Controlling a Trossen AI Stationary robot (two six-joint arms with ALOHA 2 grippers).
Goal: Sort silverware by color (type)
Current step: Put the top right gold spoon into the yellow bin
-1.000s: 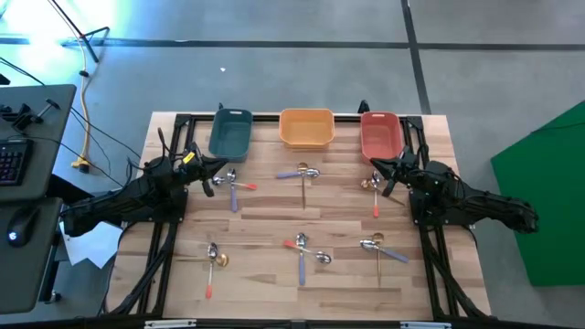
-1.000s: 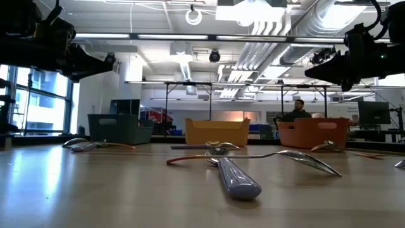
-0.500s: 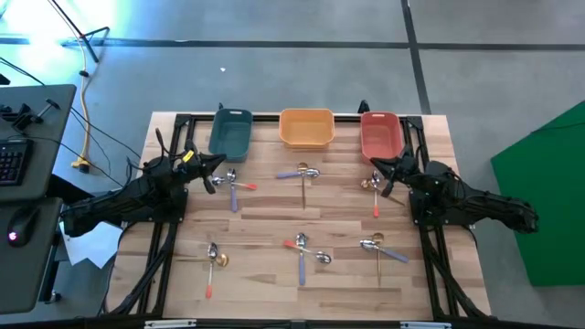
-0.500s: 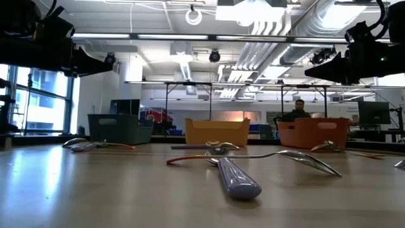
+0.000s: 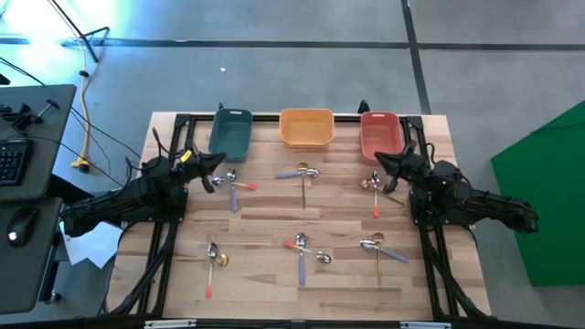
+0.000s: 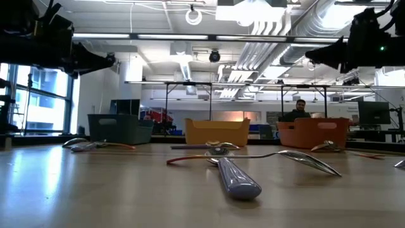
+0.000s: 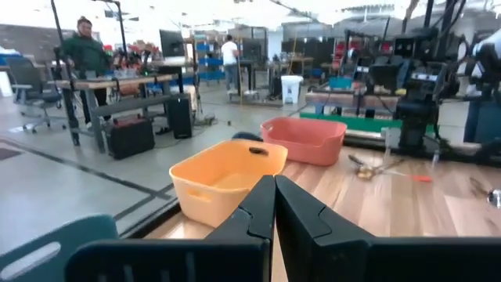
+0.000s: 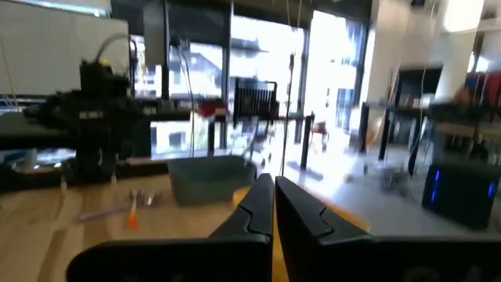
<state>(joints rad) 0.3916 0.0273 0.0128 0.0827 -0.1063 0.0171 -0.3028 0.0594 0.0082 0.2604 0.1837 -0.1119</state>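
Observation:
The silverware lies in six small clusters on the wooden table: three in a far row (image 5: 233, 181), (image 5: 303, 174), (image 5: 373, 185) and three in a near row (image 5: 212, 259), (image 5: 302, 249), (image 5: 379, 247). The handles are red, blue-purple or gold. A blue-handled piece (image 6: 235, 178) lies closest in the low view. My left gripper (image 5: 218, 163) hovers shut above the far-left cluster, pointing level toward the bins; its fingers (image 7: 274, 188) meet with nothing between them. My right gripper (image 5: 377, 157) hovers shut by the red bin, tipped slightly upward, its fingers (image 8: 273, 186) closed on nothing.
Three bins stand along the far edge: teal (image 5: 229, 132), orange (image 5: 305, 128), red (image 5: 380, 135). Black frame rails run along both table sides (image 5: 164, 256). A person (image 6: 299, 109) sits in the room beyond the table. A desk with a keyboard (image 5: 11, 163) stands to the left.
My right gripper has risen a little and tipped its fingers upward while rolling at the wrist, staying shut. My left gripper has stayed where it was, shut. The silverware has not moved.

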